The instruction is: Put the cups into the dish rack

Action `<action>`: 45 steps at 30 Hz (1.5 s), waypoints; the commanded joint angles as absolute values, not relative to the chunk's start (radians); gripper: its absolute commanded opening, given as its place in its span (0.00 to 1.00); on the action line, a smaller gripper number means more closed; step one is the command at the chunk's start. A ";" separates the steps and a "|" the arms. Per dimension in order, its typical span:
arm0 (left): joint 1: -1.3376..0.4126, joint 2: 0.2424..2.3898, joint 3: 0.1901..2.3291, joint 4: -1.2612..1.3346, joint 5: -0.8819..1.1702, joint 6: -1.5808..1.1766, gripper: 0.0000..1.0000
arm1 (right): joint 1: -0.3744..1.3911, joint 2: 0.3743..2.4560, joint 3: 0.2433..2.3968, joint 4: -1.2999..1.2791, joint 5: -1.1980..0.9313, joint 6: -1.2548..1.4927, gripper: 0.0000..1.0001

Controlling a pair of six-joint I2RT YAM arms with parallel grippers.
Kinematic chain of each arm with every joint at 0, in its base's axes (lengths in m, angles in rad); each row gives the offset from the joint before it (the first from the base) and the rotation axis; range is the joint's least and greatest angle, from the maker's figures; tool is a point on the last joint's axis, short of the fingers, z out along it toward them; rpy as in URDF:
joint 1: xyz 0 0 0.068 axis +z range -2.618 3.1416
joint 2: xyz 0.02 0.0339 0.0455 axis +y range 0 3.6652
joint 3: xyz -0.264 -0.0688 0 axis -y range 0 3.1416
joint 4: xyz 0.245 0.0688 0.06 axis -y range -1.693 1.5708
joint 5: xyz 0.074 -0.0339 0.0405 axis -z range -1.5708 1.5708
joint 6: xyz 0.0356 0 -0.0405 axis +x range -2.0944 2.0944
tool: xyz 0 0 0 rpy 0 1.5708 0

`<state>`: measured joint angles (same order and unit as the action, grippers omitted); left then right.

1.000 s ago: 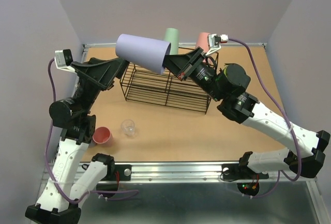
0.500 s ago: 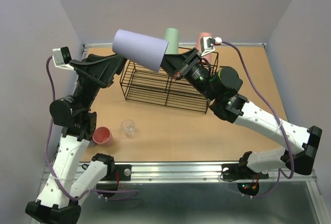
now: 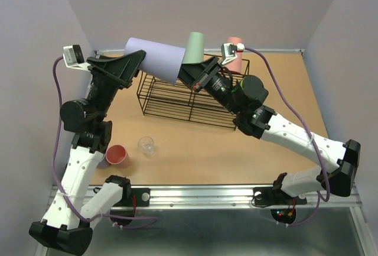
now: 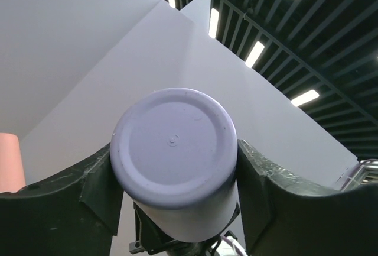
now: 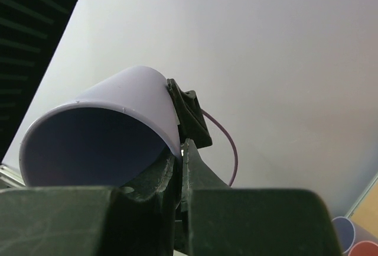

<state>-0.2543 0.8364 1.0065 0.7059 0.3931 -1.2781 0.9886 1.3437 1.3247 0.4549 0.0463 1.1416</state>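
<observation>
A lavender cup [image 3: 155, 60] hangs on its side in the air above the left end of the black wire dish rack [image 3: 189, 99]. My right gripper [image 3: 184, 74] is shut on its rim, one finger inside and one outside, as the right wrist view [image 5: 182, 149] shows. My left gripper [image 3: 137, 62] closes round the cup's base [image 4: 174, 143], with a finger [image 4: 88, 191] pressed on each side. A sage green cup [image 3: 194, 48] and a salmon-pink cup [image 3: 234, 56] stand upside down at the rack's back. Another salmon-pink cup [image 3: 117, 155] and the small clear cup [image 3: 146, 145] stand on the table at the front left.
The tan table [image 3: 277, 90] is bounded by a rail at the back and grey walls on both sides. The rack takes up the middle back. A lavender rim [image 5: 345, 230] and a salmon rim [image 5: 366, 249] show far below in the right wrist view.
The right arm has carried the lavender cup to the left. The left gripper has risen to meet it and now holds the cup's base.
</observation>
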 commanded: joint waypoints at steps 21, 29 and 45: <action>-0.245 1.478 2.123 -0.510 0.362 -0.316 0.00 | 0.996 0.800 1.092 -0.264 0.435 0.936 0.90; -0.247 1.661 2.221 -0.626 0.131 -0.192 0.00 | 0.996 0.657 1.107 -0.500 0.522 0.954 0.90; -0.331 1.920 2.398 -0.646 -0.060 -0.069 0.00 | 0.996 0.555 1.091 -0.661 0.560 1.011 0.90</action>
<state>-0.2974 1.8973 2.3295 -0.6800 -0.0021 -0.1204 0.9905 0.5781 1.1080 -0.6285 0.5171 0.9924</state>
